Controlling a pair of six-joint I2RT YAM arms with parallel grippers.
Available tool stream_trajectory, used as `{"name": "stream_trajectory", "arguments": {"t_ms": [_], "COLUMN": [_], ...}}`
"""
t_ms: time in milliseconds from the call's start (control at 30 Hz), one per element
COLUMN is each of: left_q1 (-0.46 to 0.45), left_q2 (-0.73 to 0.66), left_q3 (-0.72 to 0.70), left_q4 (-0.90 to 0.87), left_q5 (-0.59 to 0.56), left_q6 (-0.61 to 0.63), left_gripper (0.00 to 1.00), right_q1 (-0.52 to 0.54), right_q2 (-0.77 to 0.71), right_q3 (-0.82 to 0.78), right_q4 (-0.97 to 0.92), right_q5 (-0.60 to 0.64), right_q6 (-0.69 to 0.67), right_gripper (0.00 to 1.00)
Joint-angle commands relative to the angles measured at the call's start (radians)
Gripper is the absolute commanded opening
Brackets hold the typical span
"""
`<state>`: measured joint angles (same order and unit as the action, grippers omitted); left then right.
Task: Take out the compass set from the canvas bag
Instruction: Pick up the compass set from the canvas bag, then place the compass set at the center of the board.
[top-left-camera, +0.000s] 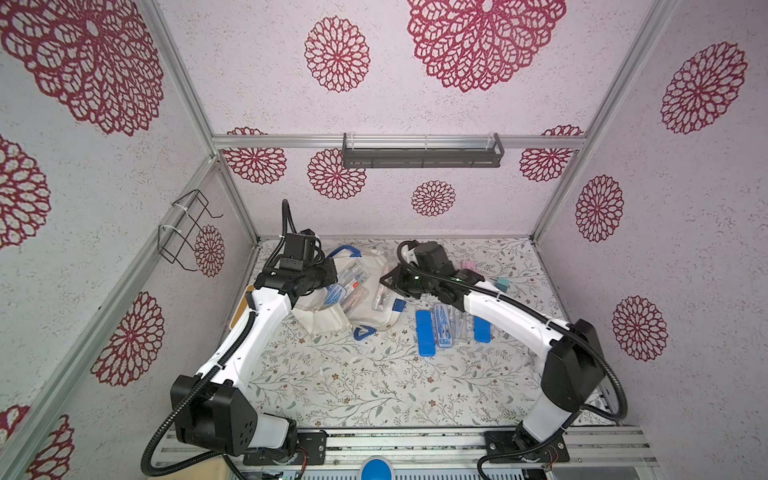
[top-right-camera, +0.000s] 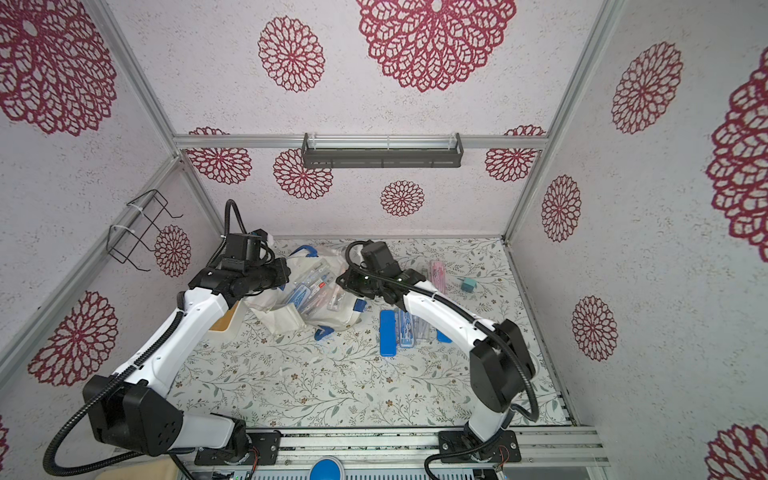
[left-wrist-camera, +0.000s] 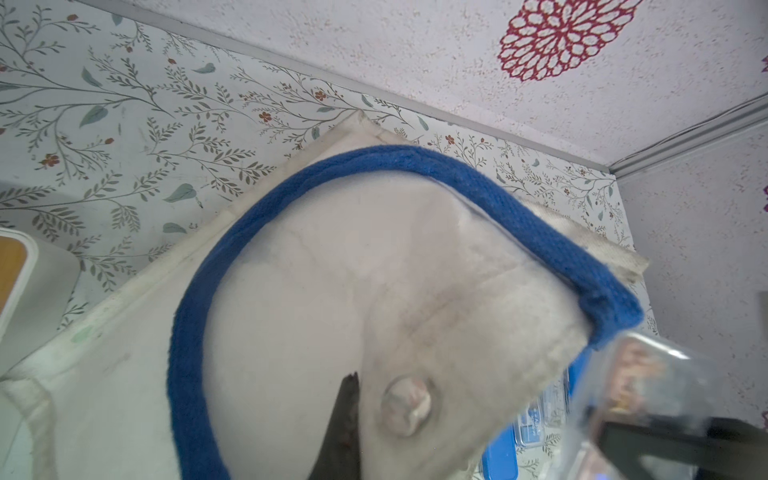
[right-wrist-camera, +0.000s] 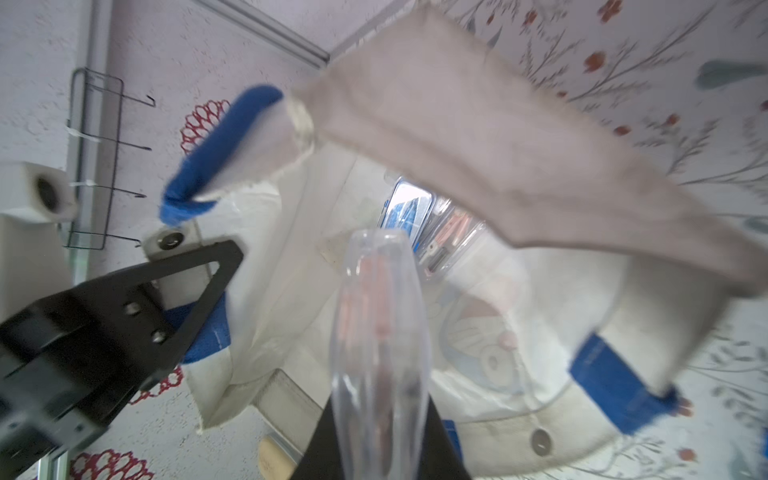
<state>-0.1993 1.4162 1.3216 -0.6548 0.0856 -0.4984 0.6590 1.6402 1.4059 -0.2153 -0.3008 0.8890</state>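
The canvas bag (top-left-camera: 365, 322) lies on the leafy counter (top-left-camera: 353, 386). It sits toward the back, between the two arms. Its mouth is open wide. A blue handle (left-wrist-camera: 191, 332) loops over the cloth.

The left pincer (top-left-camera: 328, 279) is squeezed tight on the cloth at the edge of the bag. It holds that edge up. In the left wrist view the cloth bunches over the pincer.

The right pincer (top-left-camera: 388, 284) is at the mouth of the bag. It is clamped on one end of the compass set (right-wrist-camera: 378, 332). This is a see-through plastic case with pinkish things inside. The case is at the bag's mouth, over the white cloth.

More clear cases (top-left-camera: 351, 286) lie inside the open bag. One of them has blue parts in it.

On the counter to the right of the bag, partly under the right arm, lie two blue cases (top-left-camera: 424, 332). A clear case with blue tools (top-left-camera: 444, 328) lies between them. Farther back are a pink case (top-right-camera: 436, 274) and a small teal block (top-right-camera: 468, 284).
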Motion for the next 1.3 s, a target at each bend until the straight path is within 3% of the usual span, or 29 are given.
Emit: {"name": "stream_trajectory", "arguments": {"t_ms": [0,167,400,600,933,1267], "left_q1": [0.024,0.044,0.079,0.086,0.092,0.092], "left_q2": [0.009,0.010,0.002,-0.005,-0.003,0.000], "left_q3": [0.041,0.060,0.062,0.065,0.064,0.067], "left_q4": [-0.012,-0.028,-0.036,-0.048,-0.078,-0.071], "left_q5": [0.001,0.009,0.012,0.024,0.055,0.100], "left_q6": [0.017,0.030,0.034,0.048,0.063,0.060], "left_gripper": [0.00,0.00,0.00,0.00,0.00,0.00], "right_q1": [-0.113,-0.246,-0.279,-0.277,-0.265,-0.260], "right_q2": [-0.092,-0.022,0.273,0.498,0.725,0.842], "right_q3": [-0.051,0.031,0.277,0.468,0.702,0.820], "right_q4": [0.001,-0.201,-0.425,-0.445,-0.441,-0.463], "right_q5": [-0.050,-0.082,-0.073,-0.111,-0.177,-0.199], "right_q6": [-0.135,-0.317,-0.457,-0.430,-0.384,-0.364], "right_gripper": [0.11,0.11,0.10,0.10,0.13,0.15]}}
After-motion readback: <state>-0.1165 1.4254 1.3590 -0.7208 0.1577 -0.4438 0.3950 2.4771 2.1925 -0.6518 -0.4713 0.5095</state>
